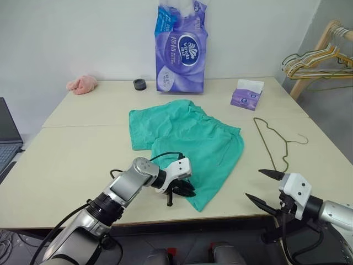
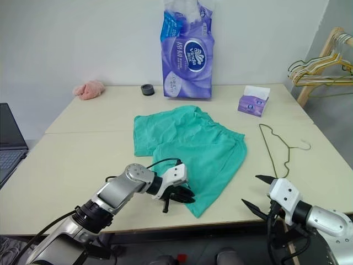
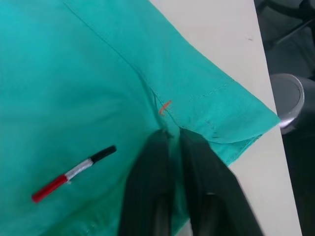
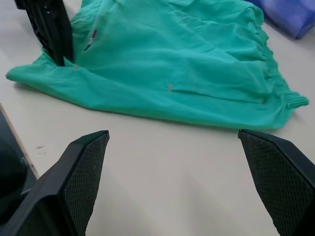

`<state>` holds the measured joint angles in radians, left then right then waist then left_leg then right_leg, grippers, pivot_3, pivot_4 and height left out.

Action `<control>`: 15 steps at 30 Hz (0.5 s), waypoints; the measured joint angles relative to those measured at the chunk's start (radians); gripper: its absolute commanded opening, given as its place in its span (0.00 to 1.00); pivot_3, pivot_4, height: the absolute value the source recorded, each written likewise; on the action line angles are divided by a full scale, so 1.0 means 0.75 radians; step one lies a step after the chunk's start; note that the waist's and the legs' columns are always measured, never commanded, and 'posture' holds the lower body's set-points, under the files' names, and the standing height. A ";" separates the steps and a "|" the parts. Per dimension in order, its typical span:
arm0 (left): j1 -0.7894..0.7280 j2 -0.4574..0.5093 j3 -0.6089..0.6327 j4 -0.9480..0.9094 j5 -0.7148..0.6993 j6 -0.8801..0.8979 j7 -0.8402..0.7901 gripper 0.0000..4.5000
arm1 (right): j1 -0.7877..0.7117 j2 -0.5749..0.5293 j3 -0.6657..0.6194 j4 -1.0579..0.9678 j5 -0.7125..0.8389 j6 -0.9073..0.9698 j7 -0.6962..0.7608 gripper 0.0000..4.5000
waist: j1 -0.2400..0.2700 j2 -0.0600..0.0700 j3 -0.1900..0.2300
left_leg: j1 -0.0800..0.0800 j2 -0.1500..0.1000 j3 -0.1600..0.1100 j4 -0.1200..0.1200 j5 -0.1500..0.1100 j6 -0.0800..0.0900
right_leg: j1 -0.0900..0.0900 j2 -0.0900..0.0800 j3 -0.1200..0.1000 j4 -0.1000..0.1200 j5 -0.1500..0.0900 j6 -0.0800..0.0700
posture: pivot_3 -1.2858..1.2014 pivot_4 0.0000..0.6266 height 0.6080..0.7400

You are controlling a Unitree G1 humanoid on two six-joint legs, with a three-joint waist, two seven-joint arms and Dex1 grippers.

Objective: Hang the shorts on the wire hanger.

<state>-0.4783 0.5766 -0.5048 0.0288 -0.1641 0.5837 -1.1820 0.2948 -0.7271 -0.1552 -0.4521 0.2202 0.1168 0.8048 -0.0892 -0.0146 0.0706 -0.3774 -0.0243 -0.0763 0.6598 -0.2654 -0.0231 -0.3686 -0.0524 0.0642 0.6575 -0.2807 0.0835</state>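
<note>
The left hand [image 1: 185, 190] pinches the near hem of the teal-green fabric shorts [image 1: 193, 141], mid-surface. The right hand [image 1: 263, 187] gapes empty. Next: lifting toward the thin wire hanger [image 1: 274, 141], right.

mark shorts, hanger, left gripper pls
shorts [image 1: 193, 132], left eye view, middle of the teal fabric
hanger [image 1: 273, 142], left eye view, long wire side lying on the table
left gripper [image 1: 186, 191], left eye view, black fingertips shut on the shorts' near hem
</note>
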 measured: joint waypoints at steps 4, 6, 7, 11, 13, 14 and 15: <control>0.019 0.091 0.044 0.015 -0.036 -0.007 -0.072 0.01 | -0.099 -0.003 0.038 0.097 -0.100 -0.087 -0.014 1.00 | -0.003 0.001 0.002 | 0.000 0.000 0.000 0.000 0.000 0.000 | 0.000 0.001 0.000 0.000 0.000 -0.001 | 0.45 0.09 1.00; 0.019 0.127 0.084 0.053 -0.049 -0.007 -0.091 0.01 | -0.149 -0.003 0.069 0.143 -0.150 -0.118 -0.027 1.00 | -0.002 0.001 0.004 | 0.000 0.000 0.000 0.000 0.000 0.000 | -0.001 0.001 0.000 0.001 0.000 -0.001 | 0.46 0.09 1.00; 0.016 0.145 0.110 0.089 -0.052 -0.015 -0.098 0.01 | -0.187 -0.004 0.099 0.170 -0.196 -0.135 -0.037 1.00 | -0.002 0.001 0.005 | 0.000 0.000 0.000 0.000 0.000 0.000 | -0.001 0.001 0.000 0.001 0.000 -0.001 | 0.46 0.09 1.00; -0.015 0.189 0.175 0.211 -0.048 -0.056 -0.100 0.01 | -0.337 -0.001 0.211 0.303 -0.371 -0.172 -0.105 1.00 | -0.001 0.001 0.008 | 0.000 0.000 0.001 0.000 0.000 0.000 | -0.001 0.001 0.001 0.001 0.000 -0.001 | 0.46 0.10 1.00; -0.022 0.207 0.207 0.251 -0.046 -0.064 -0.103 0.01 | -0.421 0.001 0.267 0.388 -0.466 -0.192 -0.151 1.00 | -0.001 0.002 0.009 | -0.001 0.000 0.000 0.000 0.000 0.000 | -0.002 0.001 0.000 0.002 0.001 -0.002 | 0.46 0.10 1.00; -0.028 0.212 0.217 0.264 -0.046 -0.066 -0.105 0.01 | -0.453 0.001 0.289 0.427 -0.509 -0.205 -0.170 1.00 | 0.000 0.002 0.010 | -0.002 0.000 0.000 0.000 0.000 0.000 | -0.004 0.001 0.001 0.002 0.001 -0.003 | 0.46 0.09 1.00; -0.030 0.217 0.231 0.275 -0.048 -0.062 -0.112 0.01 | -0.494 0.002 0.319 0.476 -0.560 -0.225 -0.193 1.00 | -0.001 0.002 0.010 | -0.003 0.000 0.000 0.000 0.000 0.000 | -0.005 0.001 0.001 0.002 0.004 -0.008 | 0.46 0.09 1.00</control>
<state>-0.5008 0.7393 -0.3319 0.2349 -0.2003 0.5372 -1.2660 -0.0758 -0.7260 0.0841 -0.0951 -0.1997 -0.0521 0.6603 -0.0896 -0.0130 0.0780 -0.3794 -0.0244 -0.0761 0.6601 -0.2655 -0.0231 -0.3721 -0.0516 0.0646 0.6592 -0.2777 0.0777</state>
